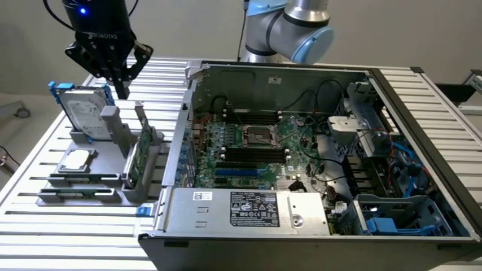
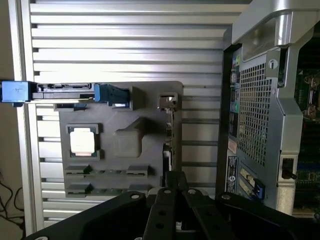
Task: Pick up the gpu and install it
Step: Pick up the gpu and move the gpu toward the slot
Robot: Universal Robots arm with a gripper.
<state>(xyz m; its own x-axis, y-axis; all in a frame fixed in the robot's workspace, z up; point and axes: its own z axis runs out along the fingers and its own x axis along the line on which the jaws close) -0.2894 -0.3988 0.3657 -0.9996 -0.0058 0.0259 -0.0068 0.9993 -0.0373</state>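
- Sitting nearest in the exterior view, the open computer case [image 1: 301,251] lies on its side on the slatted table [image 1: 45,226], with the grey power supply [image 1: 226,210] along its near wall.
- Behind the power supply lies the green motherboard [image 1: 301,161]: an uncovered processor socket at its middle, rows of black slots on either side of it, and blue slots towards the near edge.
- To the exterior view's left of the case, a grey holder [image 1: 105,149] rests on the table, just beside the case wall.
- The gpu [image 1: 135,158] stands upright on its long edge in this holder, on the side closest to the case, green board showing. Nothing grips it.
- A small square CPU chip [image 1: 75,161] lies flat in a pocket of the holder, further towards the exterior view's left.
- At the holder's far end a silver hard drive [image 1: 84,110] in a blue frame stands on edge.
- The black hand [image 1: 121,90] hangs above that far end, close to the hard drive and clear of the gpu. Its fingers [image 2: 164,205] are pressed together with nothing between them; in the wrist view they point along the line of the card's thin edge.
- Farthest back, behind the case, the arm [image 1: 297,31] shows its silver and light blue joints.
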